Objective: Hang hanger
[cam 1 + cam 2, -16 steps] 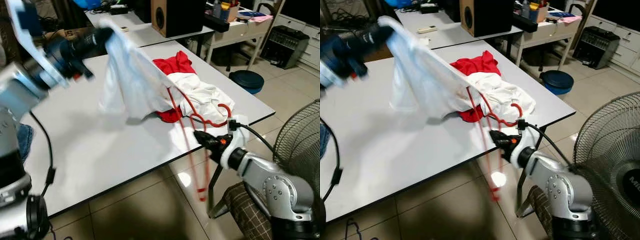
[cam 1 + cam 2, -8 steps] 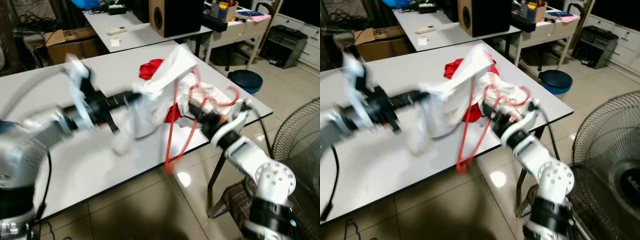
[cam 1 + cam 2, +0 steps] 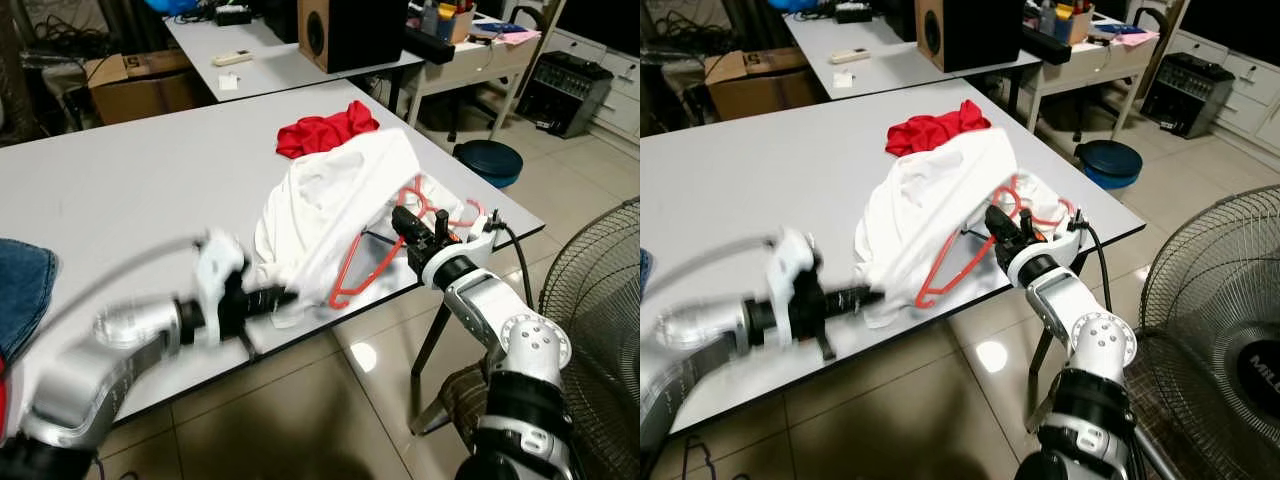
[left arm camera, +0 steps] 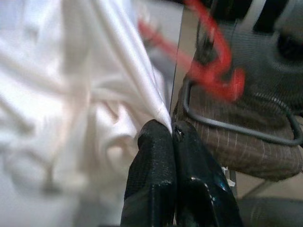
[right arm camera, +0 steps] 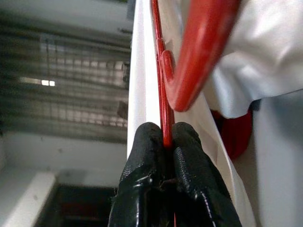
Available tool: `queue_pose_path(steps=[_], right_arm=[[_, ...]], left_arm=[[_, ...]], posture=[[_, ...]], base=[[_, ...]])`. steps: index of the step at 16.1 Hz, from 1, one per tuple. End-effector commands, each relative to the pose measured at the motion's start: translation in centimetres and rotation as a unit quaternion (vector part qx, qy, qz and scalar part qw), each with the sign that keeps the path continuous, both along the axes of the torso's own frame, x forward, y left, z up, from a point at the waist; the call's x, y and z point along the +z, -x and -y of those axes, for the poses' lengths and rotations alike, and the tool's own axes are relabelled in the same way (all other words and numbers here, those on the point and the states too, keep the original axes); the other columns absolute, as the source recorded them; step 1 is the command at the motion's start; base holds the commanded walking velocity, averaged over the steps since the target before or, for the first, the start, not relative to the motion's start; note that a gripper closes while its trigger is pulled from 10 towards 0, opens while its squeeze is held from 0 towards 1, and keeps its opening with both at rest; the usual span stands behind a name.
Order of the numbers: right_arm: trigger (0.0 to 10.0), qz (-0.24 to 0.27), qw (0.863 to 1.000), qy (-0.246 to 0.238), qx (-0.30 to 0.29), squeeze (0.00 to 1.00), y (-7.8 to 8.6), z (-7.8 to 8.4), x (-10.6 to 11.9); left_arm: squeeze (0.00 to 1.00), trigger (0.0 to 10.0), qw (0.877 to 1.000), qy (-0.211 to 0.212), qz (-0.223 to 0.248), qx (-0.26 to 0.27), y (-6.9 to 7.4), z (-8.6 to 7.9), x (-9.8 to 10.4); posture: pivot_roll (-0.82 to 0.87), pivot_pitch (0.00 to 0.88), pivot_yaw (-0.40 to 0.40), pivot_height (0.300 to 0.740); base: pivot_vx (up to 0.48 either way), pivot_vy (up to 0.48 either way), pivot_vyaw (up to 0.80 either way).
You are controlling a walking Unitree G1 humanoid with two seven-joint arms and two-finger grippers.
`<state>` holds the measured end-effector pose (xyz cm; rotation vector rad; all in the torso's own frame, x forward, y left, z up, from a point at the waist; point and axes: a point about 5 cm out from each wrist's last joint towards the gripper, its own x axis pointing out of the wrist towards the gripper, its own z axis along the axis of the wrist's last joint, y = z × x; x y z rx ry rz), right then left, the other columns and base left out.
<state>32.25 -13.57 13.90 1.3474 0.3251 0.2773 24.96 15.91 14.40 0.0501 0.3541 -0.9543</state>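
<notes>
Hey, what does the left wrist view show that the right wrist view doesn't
Left wrist view: the left gripper shut on a fold of the white garment, with a plaid cushion beyond the table edge. Right wrist view: the right gripper shut on the red hanger wire, its hook curving above, and a bit of red cloth under the white fabric. Both share the white garment and the red hanger.

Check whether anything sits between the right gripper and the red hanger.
Nothing does: the right gripper is already shut on the red hanger. The white shirt, pinched by the left gripper, drapes over the hanger's upper part on the table.
</notes>
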Motion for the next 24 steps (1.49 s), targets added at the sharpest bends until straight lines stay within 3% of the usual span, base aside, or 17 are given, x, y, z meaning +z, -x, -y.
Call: queue_pose_path(steps=[1, 5, 7, 8, 9, 11, 12, 13, 15, 20, 24], right_arm=[[10.0, 0.028, 0.999, -0.038, -0.009, 0.0, -1.0, -1.1, 1.9], [10.0, 0.035, 0.998, -0.032, -0.042, 0.0, -3.1, 0.0, 2.7], [10.0, 0.064, 0.998, -0.008, -0.017, 0.0, -3.4, -0.5, 3.5], [10.0, 0.068, 0.998, -0.008, -0.013, 0.0, -3.4, -0.6, 3.6], [10.0, 0.068, 0.998, 0.0, -0.012, 0.0, -3.6, -0.7, 3.6], [10.0, 0.066, 0.998, 0.007, -0.02, 0.0, -4.1, -0.6, 3.5], [10.0, 0.064, 0.998, 0.001, -0.029, 0.0, -4.6, -0.6, 3.5], [10.0, 0.064, 0.997, 0.002, -0.032, 0.0, -4.9, -0.7, 3.5], [10.0, 0.059, 0.997, -0.005, -0.043, 0.0, -5.4, -0.8, 3.7], [10.0, 0.072, 0.995, -0.05, -0.042, 0.0, -6.7, -2.2, 5.1], [10.0, 0.058, 0.996, -0.064, -0.015, 0.0, -6.5, -3.7, 4.5]], left_arm=[[0.0, 0.0, 1.0, -0.006, 0.004, 0.004, 0.0, -0.3, 0.0], [0.0, 0.0, 0.998, 0.058, -0.006, -0.002, 0.7, -0.6, 0.3], [0.0, 0.0, 0.99, 0.121, 0.024, 0.07, -1.1, -1.5, 1.9], [0.0, 0.0, 0.987, 0.137, 0.028, 0.077, -1.4, -1.7, 2.3], [0.0, 0.0, 0.98, 0.185, 0.034, 0.06, -1.1, -1.7, 3.6], [0.0, 0.0, 0.97, 0.24, 0.034, 0.028, -0.4, -1.5, 4.8], [0.0, 0.0, 0.968, 0.25, 0.022, -0.015, 0.5, -1.0, 4.9], [0.0, 0.0, 0.965, 0.26, 0.02, -0.021, 0.7, -0.8, 4.9], [0.0, 0.0, 0.964, 0.264, 0.006, -0.039, 1.1, -0.5, 5.1], [0.0, 0.0, 0.979, 0.198, -0.027, -0.049, 1.1, 0.2, 3.4], [0.0, 0.0, 0.982, 0.183, -0.006, -0.032, 0.4, 1.5, 3.3]], posture=[[-0.06, 0.0, -0.013, 0.74], [-0.06, 0.0, -0.012, 0.74], [-0.05, 0.0, -0.021, 0.74], [-0.05, 0.0, -0.021, 0.74], [-0.04, 0.0, -0.022, 0.74], [-0.03, 0.0, -0.022, 0.74], [-0.03, 0.0, -0.021, 0.74], [-0.02, 0.0, -0.024, 0.74], [-0.02, 0.0, -0.019, 0.74], [-0.01, 0.0, -0.048, 0.74], [0.01, 0.0, -0.073, 0.74]], base=[[0.0, 0.0, 0.0], [0.0, 0.0, 0.0], [0.0, 0.0, 0.0], [0.0, 0.0, 0.0], [0.0, 0.0, 0.0], [0.0, 0.0, 0.0], [0.0, 0.0, 0.0], [0.0, 0.0, 0.0], [0.0, 0.0, 0.0], [0.0, 0.0, 0.0], [0.0, 0.0, 0.0]])
